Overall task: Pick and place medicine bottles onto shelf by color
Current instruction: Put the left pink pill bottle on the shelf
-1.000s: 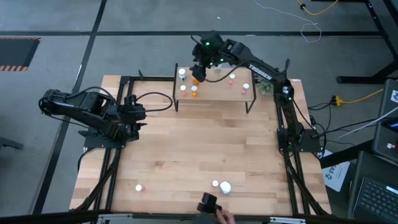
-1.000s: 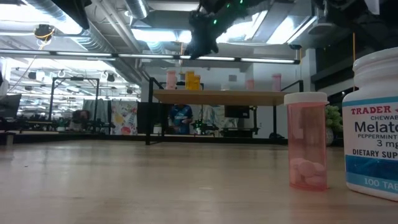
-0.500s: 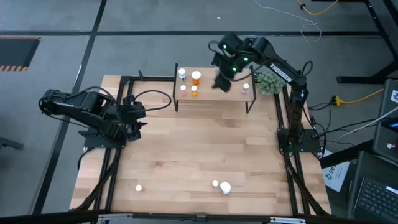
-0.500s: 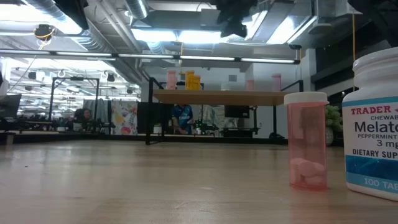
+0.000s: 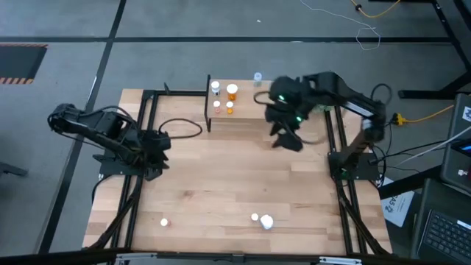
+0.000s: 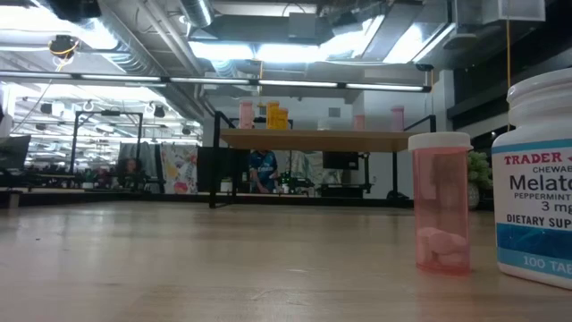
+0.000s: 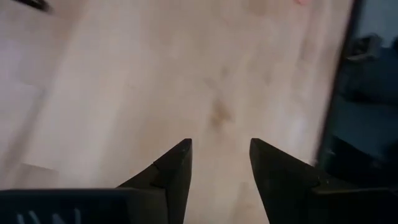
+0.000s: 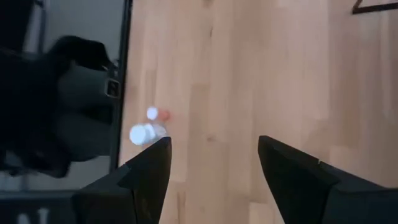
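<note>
Left pincer: my left gripper (image 7: 219, 163) is moving well above the table's (image 5: 221, 177) left side, jaws spread, nothing between them; only bare wood shows ahead of it. I judge it to be starting toward the stray pink bottle.

Stray pink bottle: one small pink bottle (image 5: 164, 221) stands alone near the front left corner, well apart from both arms and not yet sorted.

Shelf, left end: the shelf (image 5: 246, 116) stands at the table's far edge. Four bottles sit grouped at this end, a white bottle (image 5: 215, 87) and a larger orange bottle (image 5: 232, 91) behind, two smaller ones in front. From table height the orange ones read as a cluster, so I judge this is grouping by colour.

Front bottles: a pink-bodied bottle (image 6: 440, 202) and a large white supplement bottle (image 6: 540, 174) stand just beside each other near the front edge, uncollected.

Right pincer: my right gripper (image 8: 211, 165) hovers above the table just in front of the shelf's right half, jaws spread and empty, facing the front of the table. My arm hides that end of the shelf from above.

Assessment: I judge the next pick to be the stray pink bottle.
</note>
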Controlling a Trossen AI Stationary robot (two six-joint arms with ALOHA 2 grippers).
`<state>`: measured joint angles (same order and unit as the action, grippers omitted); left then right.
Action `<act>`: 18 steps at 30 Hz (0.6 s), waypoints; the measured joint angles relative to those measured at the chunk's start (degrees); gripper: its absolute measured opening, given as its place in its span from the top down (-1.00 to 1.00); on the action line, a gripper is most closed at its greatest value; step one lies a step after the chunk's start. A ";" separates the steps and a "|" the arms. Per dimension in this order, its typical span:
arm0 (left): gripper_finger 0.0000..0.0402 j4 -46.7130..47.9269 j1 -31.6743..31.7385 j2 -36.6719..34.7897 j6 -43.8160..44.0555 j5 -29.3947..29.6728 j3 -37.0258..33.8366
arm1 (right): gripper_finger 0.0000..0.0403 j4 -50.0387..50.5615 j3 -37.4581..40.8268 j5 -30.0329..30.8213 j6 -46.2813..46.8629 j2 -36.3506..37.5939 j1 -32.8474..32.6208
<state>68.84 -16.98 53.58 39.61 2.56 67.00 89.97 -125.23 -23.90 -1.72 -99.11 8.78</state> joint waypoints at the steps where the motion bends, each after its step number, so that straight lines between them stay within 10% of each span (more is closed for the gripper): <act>1: 0.22 -0.33 -0.97 0.44 1.70 -0.93 0.00 | -0.21 0.00 1.03 1.69 0.31 1.48 -1.62; 10: 0.22 -5.59 -13.90 9.21 15.49 -3.81 0.00 | -0.21 -2.85 16.13 17.65 10.78 12.88 -13.18; 18: 0.22 -11.67 -22.29 17.14 25.20 -3.79 0.00 | -0.21 -6.30 28.47 19.74 20.15 16.79 -17.64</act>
<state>57.17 -39.27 70.73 64.80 -1.23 67.00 83.68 -96.76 -4.16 18.43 -82.32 -8.86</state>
